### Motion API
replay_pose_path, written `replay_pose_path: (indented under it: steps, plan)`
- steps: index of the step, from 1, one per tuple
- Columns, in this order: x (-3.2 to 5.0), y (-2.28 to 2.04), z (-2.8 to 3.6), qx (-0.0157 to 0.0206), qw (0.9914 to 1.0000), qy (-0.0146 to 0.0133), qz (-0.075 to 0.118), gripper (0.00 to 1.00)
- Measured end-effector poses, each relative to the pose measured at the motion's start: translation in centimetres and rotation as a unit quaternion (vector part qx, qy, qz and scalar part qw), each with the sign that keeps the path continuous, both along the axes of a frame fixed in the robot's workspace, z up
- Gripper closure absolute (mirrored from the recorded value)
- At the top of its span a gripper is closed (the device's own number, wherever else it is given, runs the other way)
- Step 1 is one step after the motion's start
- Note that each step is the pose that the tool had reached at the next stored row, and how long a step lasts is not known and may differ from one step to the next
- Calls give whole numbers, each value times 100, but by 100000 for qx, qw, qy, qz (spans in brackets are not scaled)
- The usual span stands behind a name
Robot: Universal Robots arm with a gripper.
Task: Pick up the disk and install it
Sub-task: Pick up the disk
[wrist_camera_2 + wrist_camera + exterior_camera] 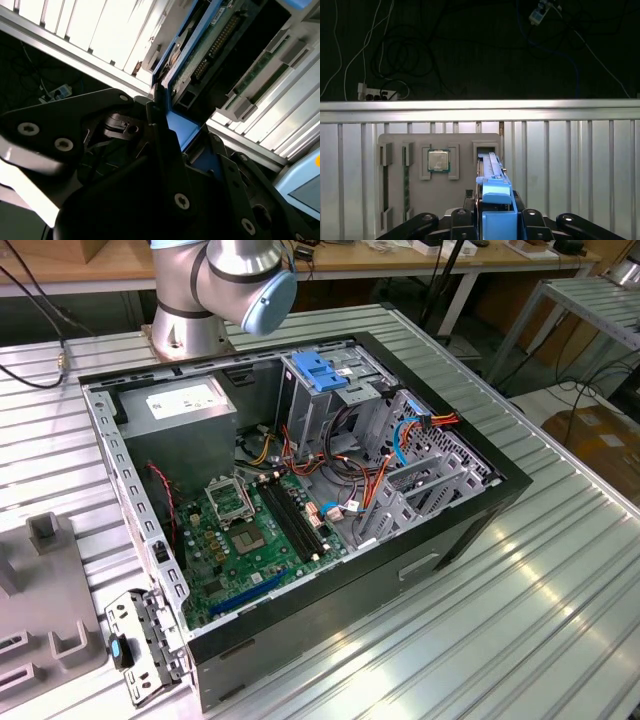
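Above the grey parts tray (440, 200), the disk (492, 167) is hanging in the gripper, likely handling as stiff, weighty and shock-sensitive, while the gripper (495, 217) is pinching narrowly across its blue side rails (497, 197), sparing the circuit board (215, 40).

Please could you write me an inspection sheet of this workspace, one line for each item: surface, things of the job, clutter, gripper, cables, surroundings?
surface: ribbed aluminium table, carrying an open computer case and a grey fixture tray.
job's things: disk hangs in the gripper above the tray; drive cage with blue top sits in the case.
clutter: processor and memory sticks in the tray; metal bracket beside the case.
grippers: gripper closed on the disk, holding it up.
cables: red, orange and blue wires inside the case; loose cables on the dark floor beyond the table.
surroundings: wooden benches, cardboard box.
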State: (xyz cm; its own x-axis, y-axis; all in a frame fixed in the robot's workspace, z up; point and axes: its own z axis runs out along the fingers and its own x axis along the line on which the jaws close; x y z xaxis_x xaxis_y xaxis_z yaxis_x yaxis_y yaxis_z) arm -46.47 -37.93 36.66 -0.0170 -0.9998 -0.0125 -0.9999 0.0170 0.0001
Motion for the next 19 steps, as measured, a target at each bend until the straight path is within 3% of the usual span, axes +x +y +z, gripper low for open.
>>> replay_pose_path:
  steps: [12,19]
  plan:
    - [0,0,9,-9,100000,18,-2,63]
    - [1,0,102,17,100000,-6,0,63]
